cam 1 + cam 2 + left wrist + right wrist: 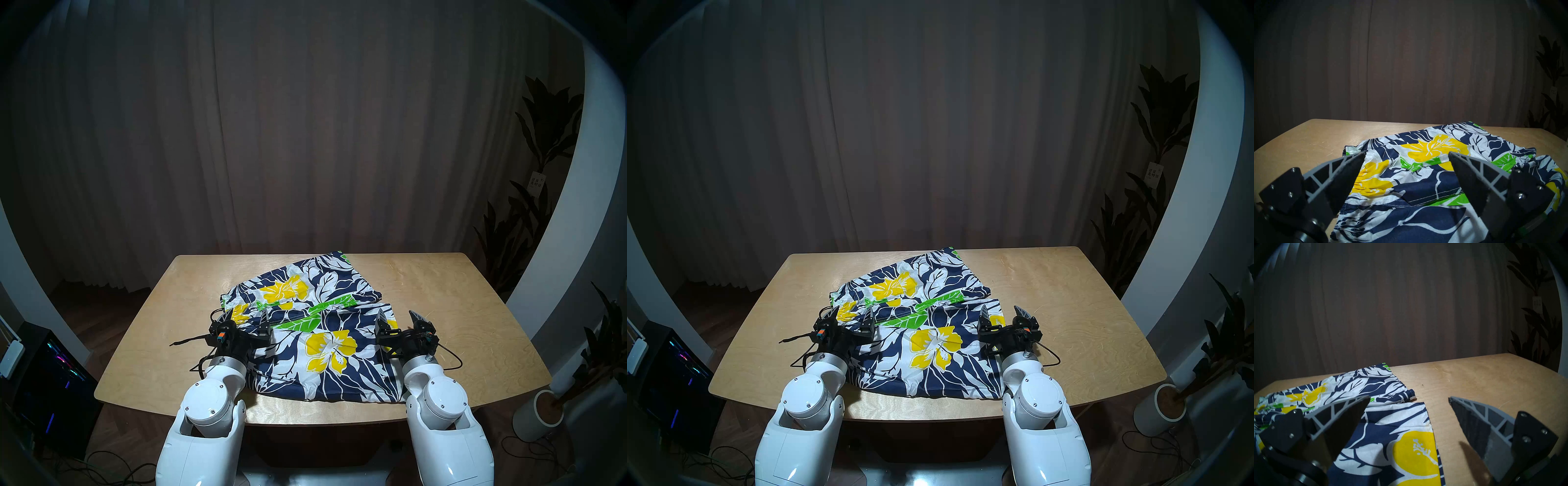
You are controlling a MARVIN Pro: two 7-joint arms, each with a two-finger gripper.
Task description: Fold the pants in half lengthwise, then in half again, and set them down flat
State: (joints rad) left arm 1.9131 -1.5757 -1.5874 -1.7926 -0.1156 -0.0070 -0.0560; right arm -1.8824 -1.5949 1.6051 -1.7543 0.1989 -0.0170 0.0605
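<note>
Far left on the floor there's a dark PC case with little colored lights glowing, well off the counter.

Next over is the left gripper, hovering level over the left end of the shorts. Its fingers are spread wide with nothing between them, just cloth showing underneath in the wrist view. A black drawstring trails out to the left from that end of the shorts onto bare wood, right by the gripper.

The shorts themselves sit in the middle of the counter, spread out and not folded. Navy with white leaves, yellow flowers and some bright green leaves. The gathered waist is at the left, the two legs run off to the right. One leg angles toward the far edge of the counter and its corner reaches that edge; the other lies near, almost at the near edge. They're a bit rumpled at the waist, otherwise lying pretty flat.

Then the right gripper, also level and also wide open, holding nothing. It straddles the right hem of the near leg: left finger over cloth, right finger over bare wood.

Far right there are potted plants by the white wall, and a dark curtain runs across the whole back.
</note>
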